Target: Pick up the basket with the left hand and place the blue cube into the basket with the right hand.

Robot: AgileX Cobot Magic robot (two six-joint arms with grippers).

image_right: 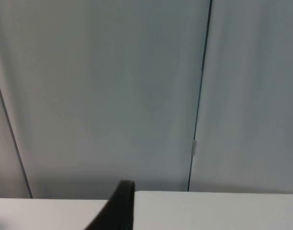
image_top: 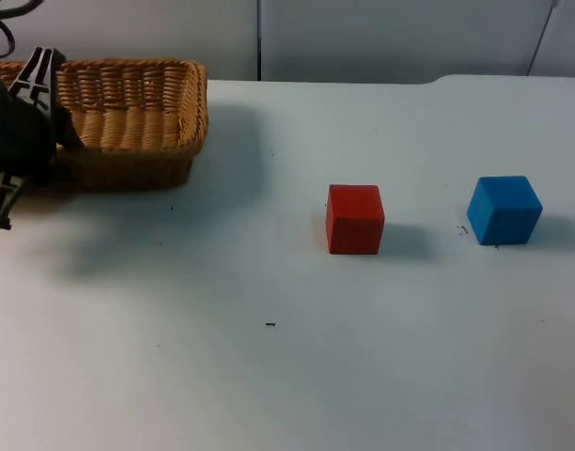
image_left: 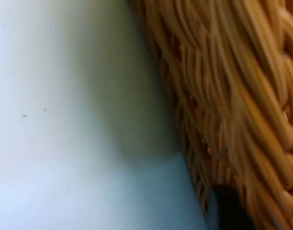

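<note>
The woven wicker basket (image_top: 128,117) stands at the table's back left. My left gripper (image_top: 60,130) is at the basket's front rim, reaching over its edge; the left wrist view looks close along the basket's outer wall (image_left: 232,105) down to the white table. The blue cube (image_top: 504,209) sits on the table at the right, with nothing touching it. My right gripper (image_right: 118,207) waits raised, facing the grey partition wall beyond the table's far edge.
A red cube (image_top: 354,218) rests on the white table (image_top: 269,357) left of the blue cube, between it and the basket. The grey partition wall (image_top: 381,38) closes the table's far side.
</note>
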